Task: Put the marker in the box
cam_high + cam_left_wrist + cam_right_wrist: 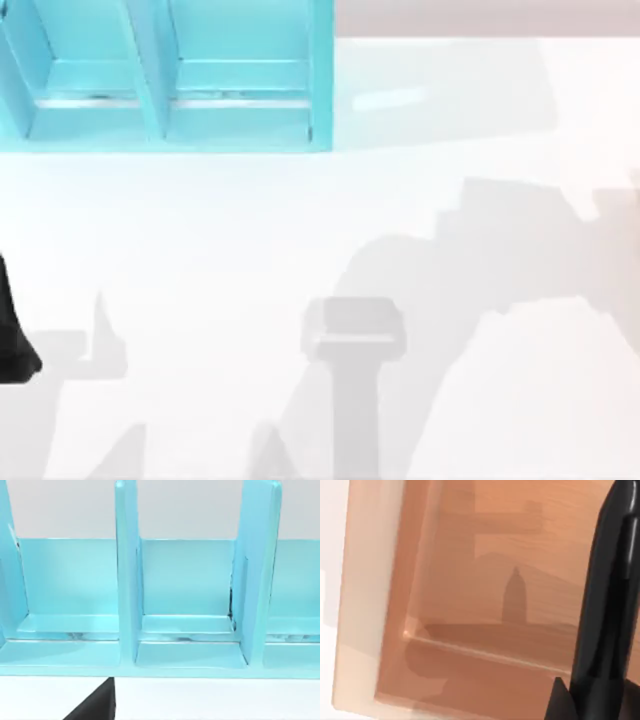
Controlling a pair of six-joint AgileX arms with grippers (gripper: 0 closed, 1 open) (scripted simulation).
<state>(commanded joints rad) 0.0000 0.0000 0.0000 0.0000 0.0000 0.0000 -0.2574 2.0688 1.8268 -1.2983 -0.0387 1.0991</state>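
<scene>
The marker (607,605), slim, black and glossy, hangs upright over the inside of the box (367,630), a tan wooden tray with low walls. Its pointed shadow falls on the box floor, so it is held clear of the bottom. My right gripper (570,702) is shut on the marker's lower end, with a dark edge of it showing beside the barrel. My left arm (12,340) sits parked at the table's left edge, and a black part of my left gripper (97,707) faces the blue shelf.
A light blue shelf unit (170,90) with upright dividers stands at the table's back left, close in front of the left wrist (127,580). Arm shadows lie across the white tabletop (300,230) at centre and right.
</scene>
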